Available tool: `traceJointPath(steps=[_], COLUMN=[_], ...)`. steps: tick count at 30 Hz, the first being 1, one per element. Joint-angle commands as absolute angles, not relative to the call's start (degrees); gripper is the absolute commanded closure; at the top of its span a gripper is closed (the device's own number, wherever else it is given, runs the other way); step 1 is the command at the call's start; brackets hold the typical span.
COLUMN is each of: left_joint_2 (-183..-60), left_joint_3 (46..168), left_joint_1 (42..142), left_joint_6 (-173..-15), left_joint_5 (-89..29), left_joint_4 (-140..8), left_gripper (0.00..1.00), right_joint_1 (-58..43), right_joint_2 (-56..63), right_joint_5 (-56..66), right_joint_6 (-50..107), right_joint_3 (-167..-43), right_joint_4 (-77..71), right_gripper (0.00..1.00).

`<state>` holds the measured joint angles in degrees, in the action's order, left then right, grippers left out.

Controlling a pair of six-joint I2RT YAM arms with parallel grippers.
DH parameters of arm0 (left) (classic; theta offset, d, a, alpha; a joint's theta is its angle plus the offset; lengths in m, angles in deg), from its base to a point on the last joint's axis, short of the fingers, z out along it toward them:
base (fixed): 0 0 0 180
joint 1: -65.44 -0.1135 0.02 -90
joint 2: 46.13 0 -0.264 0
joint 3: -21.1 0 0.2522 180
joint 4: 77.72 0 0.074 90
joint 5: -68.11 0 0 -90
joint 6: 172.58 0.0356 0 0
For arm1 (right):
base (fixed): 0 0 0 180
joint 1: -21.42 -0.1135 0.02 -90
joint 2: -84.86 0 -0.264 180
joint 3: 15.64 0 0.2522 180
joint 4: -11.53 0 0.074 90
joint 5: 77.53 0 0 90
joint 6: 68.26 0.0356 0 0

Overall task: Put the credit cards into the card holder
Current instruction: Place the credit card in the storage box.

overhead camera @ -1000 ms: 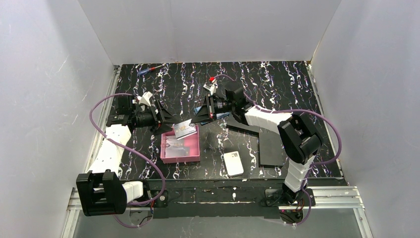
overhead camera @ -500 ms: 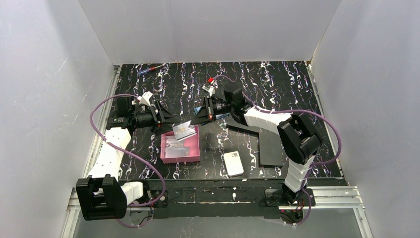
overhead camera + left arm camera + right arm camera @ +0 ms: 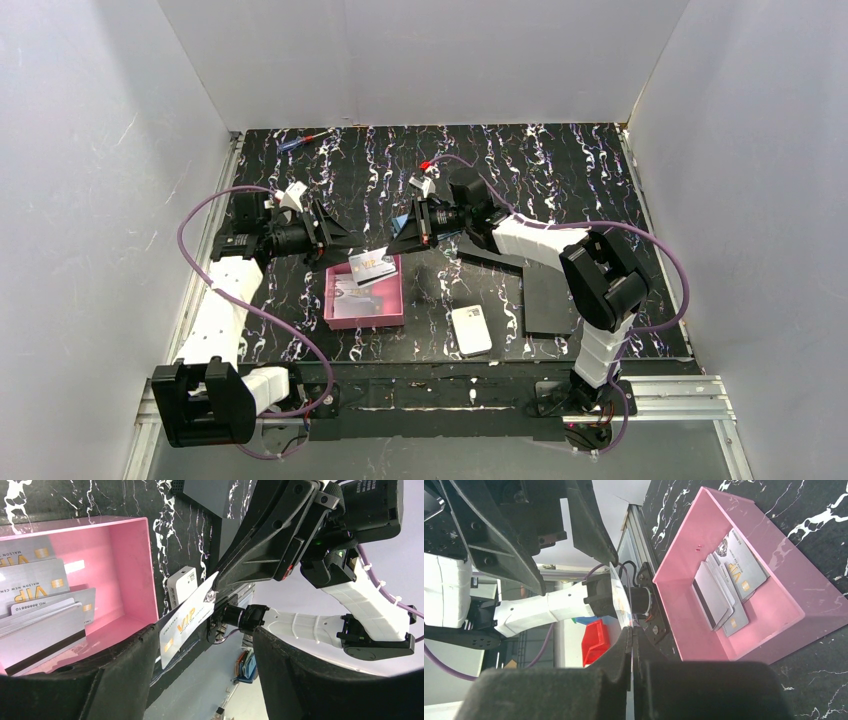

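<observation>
left arm: the left gripper is seen stretched out level over the black white-veined table, its jaws spread wide and nothing gripped. in the left wrist view the two black fingers stand well apart at either side of the picture. just right of it a shallow pink square plastic tray is set on the table. several thin pale grey rectangular credit cards lie inside it, fanned and overlapping, with gold "vip" print legible on some. two further overlapping pale grey cards, the upper with gold "vip" lettering, are held tilted above the far edge of the tray, between the two grippers. they are pinched at one corner by the right gripper, whose jaws are closed on them; in the right wrist view the cards are seen edge-on as a thin pale line. contact between these cards and the left fingers cannot be told. a small teal-blue sliver, taken as the card holder, is noted at the far side of the right gripper. it is mostly hidden, and whether it is lying or held cannot be told. further right, a thick white rounded-corner block and flat black rectangles lie on the table.
</observation>
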<state>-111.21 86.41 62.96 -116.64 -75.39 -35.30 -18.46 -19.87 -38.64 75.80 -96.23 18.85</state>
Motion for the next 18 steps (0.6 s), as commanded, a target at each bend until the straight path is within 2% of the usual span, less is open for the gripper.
traceJointPath(steps=[1, 8, 18], left_joint_2=[-109.7, -110.02, -110.35], left_joint_3=[89.08, 87.28, 83.04], left_joint_1=[63.24, 63.24, 63.24], left_joint_6=[-114.49, -118.19, -126.2], left_joint_5=[-75.45, -79.09, -83.39], left_joint_4=[-32.59, -36.79, -44.85], left_gripper=[0.33, 0.35, 0.48], right_joint_1=[-18.83, -18.83, -18.83], right_joint_2=[-19.46, -19.82, -20.28], right_joint_5=[-38.2, -37.89, -37.1], right_joint_6=[74.45, 76.21, 84.31], right_joint_3=[-97.12, -96.99, -93.65], right_joint_4=[18.59, 21.2, 33.59], right_gripper=[0.99, 0.99, 0.99])
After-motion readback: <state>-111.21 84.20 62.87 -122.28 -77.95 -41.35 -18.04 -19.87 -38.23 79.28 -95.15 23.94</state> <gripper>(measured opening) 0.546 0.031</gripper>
